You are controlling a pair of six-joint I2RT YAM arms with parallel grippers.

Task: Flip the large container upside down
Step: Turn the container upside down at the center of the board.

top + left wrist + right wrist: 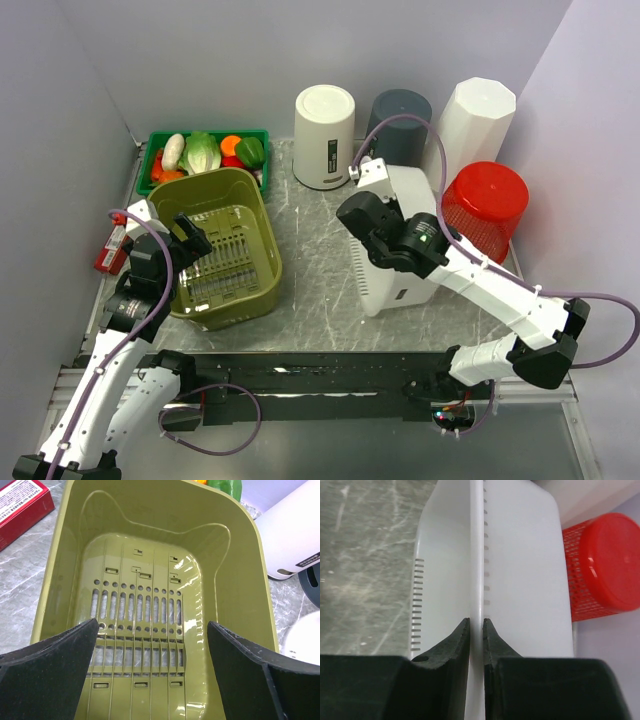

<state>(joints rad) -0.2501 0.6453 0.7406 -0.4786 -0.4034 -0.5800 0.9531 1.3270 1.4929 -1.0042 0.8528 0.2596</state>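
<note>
Left tool (152,645) hangs over the green basket (70,555), jaws spread wide and holding nothing. Right tool (476,624) is clamped on the thin rim of the large white container (520,565), which is tipped on its side on the tabletop (365,555) beside the red basket (600,565). So narrow a pinch could slip as the weight swings over, dropping the container against that basket.

**user1:** The olive slotted basket (75,555) sits open side up, right under the jaws of the left gripper (152,625). A red box (20,505) lies to the left of them, outside the basket's wall. A green tray (210,133) of toy veggies is farther ahead.

**user2:** Yep. To the right of the jaws of the right gripper (476,621), a red mesh bin (600,565) stands bottom up. Beyond them there's a white cup (325,135), a dark grey cup (400,115) and a white faceted tumbler (478,120), which all look inverted.
</note>
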